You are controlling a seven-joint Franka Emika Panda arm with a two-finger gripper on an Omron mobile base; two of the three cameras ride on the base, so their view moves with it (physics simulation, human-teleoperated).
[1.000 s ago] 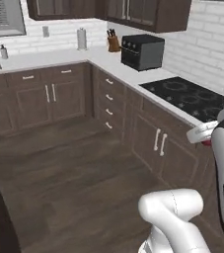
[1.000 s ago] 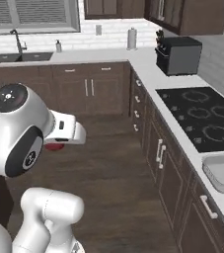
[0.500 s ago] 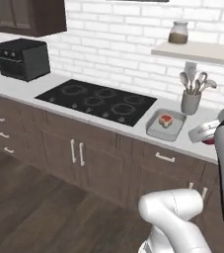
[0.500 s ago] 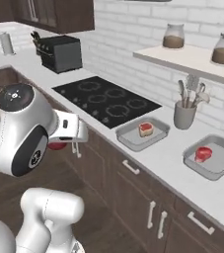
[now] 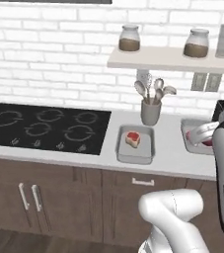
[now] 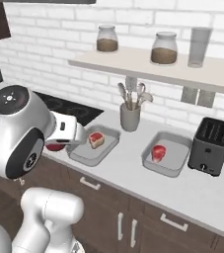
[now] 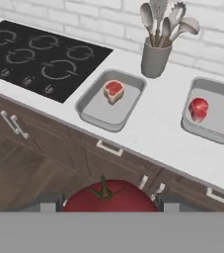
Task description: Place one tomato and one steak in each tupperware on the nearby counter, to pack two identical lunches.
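My gripper (image 7: 105,203) is shut on a red tomato (image 7: 108,196) with a green stem, held in front of the dark cabinets, below and short of the pale counter (image 7: 158,126). In the right base view the tomato (image 6: 55,147) peeks out under my arm. Two grey tupperware trays stand on the counter. The left tray (image 7: 94,114) holds one steak (image 7: 113,91). The right tray (image 7: 222,114) holds another steak (image 7: 198,108). Both trays (image 6: 85,153) (image 6: 176,158) lie ahead of the hand. My arm partly covers the right tray (image 5: 190,129) in the left base view.
A black cooktop (image 7: 39,54) lies left of the trays. A grey utensil holder (image 7: 155,59) stands behind them by the brick wall. A dark toaster (image 6: 210,146) sits right of the right tray. A shelf (image 6: 148,66) with jars hangs above. Cabinet handles (image 7: 108,147) jut out below.
The base has driven and turned, so both base views swung from the kitchen corner to the cooktop and then to the two trays. The tomato stays in my shut gripper.
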